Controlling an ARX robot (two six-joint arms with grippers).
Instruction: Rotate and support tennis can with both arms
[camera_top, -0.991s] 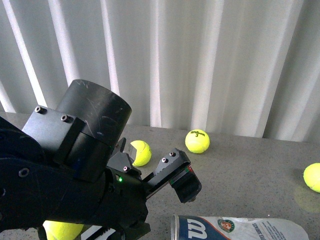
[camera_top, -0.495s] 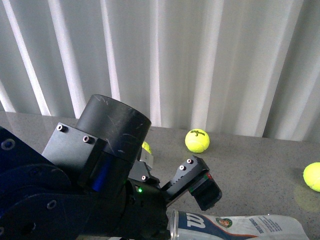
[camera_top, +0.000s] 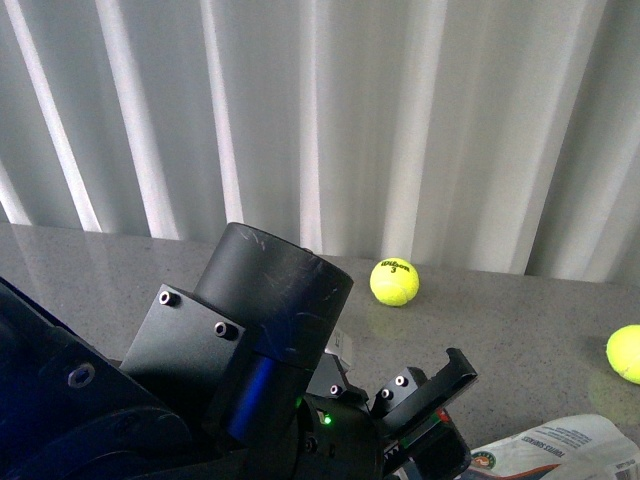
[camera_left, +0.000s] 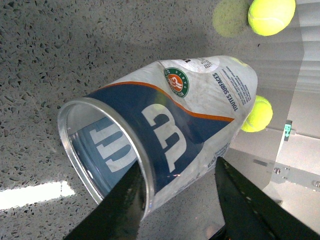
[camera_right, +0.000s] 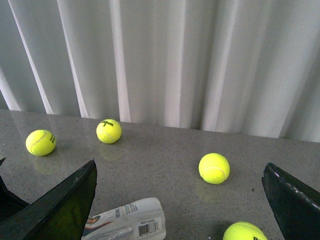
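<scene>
Left arm (camera_top: 250, 340) swung right and down; front view now loses the open end of the can (camera_left: 165, 135), which lies on its side on the table (camera_top: 520, 320). Left gripper (camera_left: 178, 172): jaws spread, straddling the wall at the mouth, contact unclear. Right gripper (camera_right: 180, 167): jaws wide, empty, near the far end. Likely grasp next; rotation already begun.

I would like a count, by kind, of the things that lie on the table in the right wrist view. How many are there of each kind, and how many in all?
Yellow tennis balls: 4
Tennis can: 1
Total: 5
</scene>
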